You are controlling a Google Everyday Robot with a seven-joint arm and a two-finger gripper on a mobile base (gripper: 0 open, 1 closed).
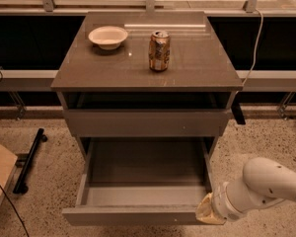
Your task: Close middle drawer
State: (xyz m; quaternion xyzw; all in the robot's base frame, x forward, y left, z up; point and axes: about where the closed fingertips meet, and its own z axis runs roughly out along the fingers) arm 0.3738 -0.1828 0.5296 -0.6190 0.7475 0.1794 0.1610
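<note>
The middle drawer (143,169) is pulled far out of the grey-brown cabinet. Its plain grey inside is empty, and its flat front (133,215) lies near the bottom of the view. My gripper (209,214), on the end of the white arm (266,184), is at the right end of that drawer front, by its front right corner. I cannot tell whether it touches the front. The lowest drawer is hidden under the open one.
The uppermost drawer front (148,122) looks slightly out, with a dark gap above it. A white bowl (108,36) and a drink can (159,51) stand on the cabinet top. A black bar (29,159) and cardboard (0,174) lie on the floor at left.
</note>
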